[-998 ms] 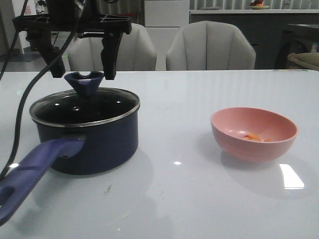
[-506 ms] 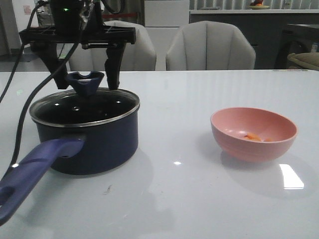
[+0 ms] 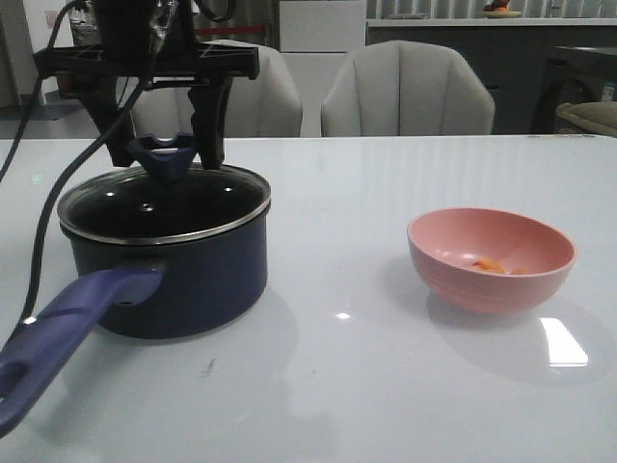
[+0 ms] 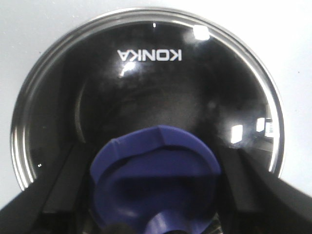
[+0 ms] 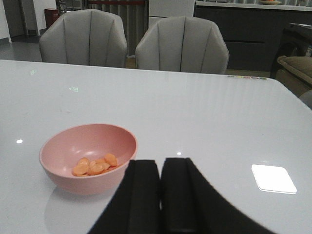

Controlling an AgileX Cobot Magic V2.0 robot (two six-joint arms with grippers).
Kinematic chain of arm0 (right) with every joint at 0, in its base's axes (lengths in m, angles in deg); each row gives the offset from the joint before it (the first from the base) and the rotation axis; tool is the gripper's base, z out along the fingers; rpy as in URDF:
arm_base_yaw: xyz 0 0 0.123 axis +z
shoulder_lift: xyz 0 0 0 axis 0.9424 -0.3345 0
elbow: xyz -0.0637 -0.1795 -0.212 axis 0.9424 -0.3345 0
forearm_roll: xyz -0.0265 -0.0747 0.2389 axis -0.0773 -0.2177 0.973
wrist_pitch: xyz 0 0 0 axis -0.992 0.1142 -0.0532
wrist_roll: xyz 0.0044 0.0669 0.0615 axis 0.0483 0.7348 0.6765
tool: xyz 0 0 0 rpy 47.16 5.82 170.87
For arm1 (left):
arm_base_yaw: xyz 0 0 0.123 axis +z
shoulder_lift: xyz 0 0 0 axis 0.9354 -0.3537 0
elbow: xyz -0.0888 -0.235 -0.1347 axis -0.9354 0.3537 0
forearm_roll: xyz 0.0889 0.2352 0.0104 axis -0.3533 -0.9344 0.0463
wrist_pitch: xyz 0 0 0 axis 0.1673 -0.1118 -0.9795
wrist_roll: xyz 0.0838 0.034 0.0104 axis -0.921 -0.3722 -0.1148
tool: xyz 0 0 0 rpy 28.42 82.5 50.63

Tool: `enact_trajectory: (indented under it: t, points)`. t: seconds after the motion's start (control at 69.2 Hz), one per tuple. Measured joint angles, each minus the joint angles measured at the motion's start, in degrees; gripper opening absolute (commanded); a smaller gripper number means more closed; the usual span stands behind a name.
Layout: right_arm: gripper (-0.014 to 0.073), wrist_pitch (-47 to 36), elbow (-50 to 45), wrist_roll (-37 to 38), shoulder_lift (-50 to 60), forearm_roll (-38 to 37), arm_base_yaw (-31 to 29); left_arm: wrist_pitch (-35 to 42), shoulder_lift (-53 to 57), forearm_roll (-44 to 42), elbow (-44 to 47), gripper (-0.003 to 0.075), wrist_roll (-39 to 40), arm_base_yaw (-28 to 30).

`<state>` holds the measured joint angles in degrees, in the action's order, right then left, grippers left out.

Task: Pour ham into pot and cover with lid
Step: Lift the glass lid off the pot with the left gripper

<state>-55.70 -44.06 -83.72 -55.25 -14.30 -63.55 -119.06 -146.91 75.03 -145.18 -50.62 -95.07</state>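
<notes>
Left wrist view cuts off lid [image 4: 146,97] knob [image 4: 156,185].

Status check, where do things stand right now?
Left gripper closed on the blue-purple knob of the glass lid on the navy pot. Right gripper shut, empty. Ham in pink bowl.

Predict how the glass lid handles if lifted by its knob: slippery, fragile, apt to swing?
The lid looks like rigid glass in a metal rim, so probably breakable if dropped. Its flared knob should resist slipping out of the left gripper. Held at that one central point, it may tilt or swing.
</notes>
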Motion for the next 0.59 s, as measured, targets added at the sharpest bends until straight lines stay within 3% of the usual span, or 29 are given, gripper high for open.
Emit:
enact_trajectory:
  t: [0.26, 0.593]
  points:
    - [0.0148, 0.00, 0.00, 0.00, 0.00, 0.00, 0.00, -0.48, 6.60, -0.77, 0.00, 0.0312, -4.75, 7.10]
    - [0.0148, 0.00, 0.00, 0.00, 0.00, 0.00, 0.00, -0.37, 13.39, 2.05, 7.78, 0.0312, -15.44, 25.08]
